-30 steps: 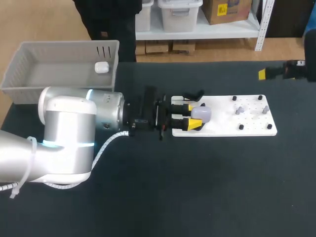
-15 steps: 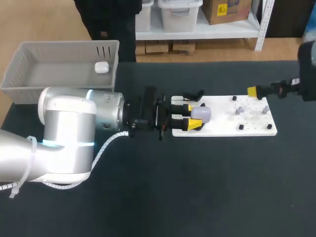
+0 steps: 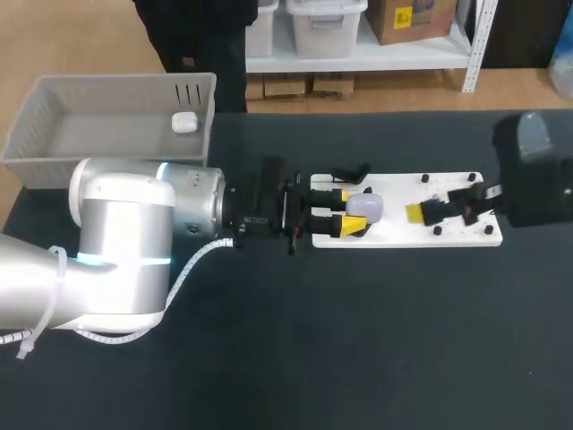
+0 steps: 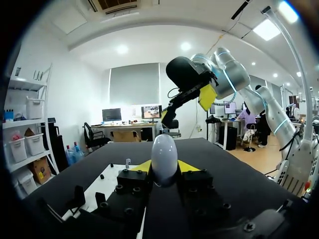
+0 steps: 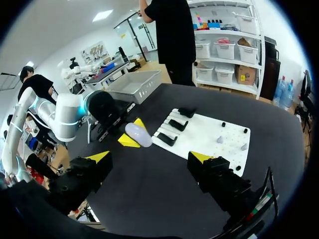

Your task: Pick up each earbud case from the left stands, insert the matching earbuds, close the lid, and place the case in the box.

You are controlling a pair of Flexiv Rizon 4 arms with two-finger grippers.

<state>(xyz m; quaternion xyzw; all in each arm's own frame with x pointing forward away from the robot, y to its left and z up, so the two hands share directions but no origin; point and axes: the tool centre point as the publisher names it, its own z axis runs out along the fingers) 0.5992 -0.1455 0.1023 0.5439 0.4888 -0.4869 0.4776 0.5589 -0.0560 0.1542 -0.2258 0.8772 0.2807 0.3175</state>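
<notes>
Earbud case [image 3: 367, 205] tight within left gripper [image 3: 349, 210]

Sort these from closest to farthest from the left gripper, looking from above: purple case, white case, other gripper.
1. The purple case, between the left gripper fingers.
2. The right gripper, over the white board, just beyond.
3. The white case, far off in the grey box corner.

The right arm [image 3: 535, 179] has come in from beyond the back right corner of the white board [image 3: 403, 236]. The right gripper [image 3: 417, 213], off the board one second ago, now hangs over the board's right half, closer to its middle
</notes>
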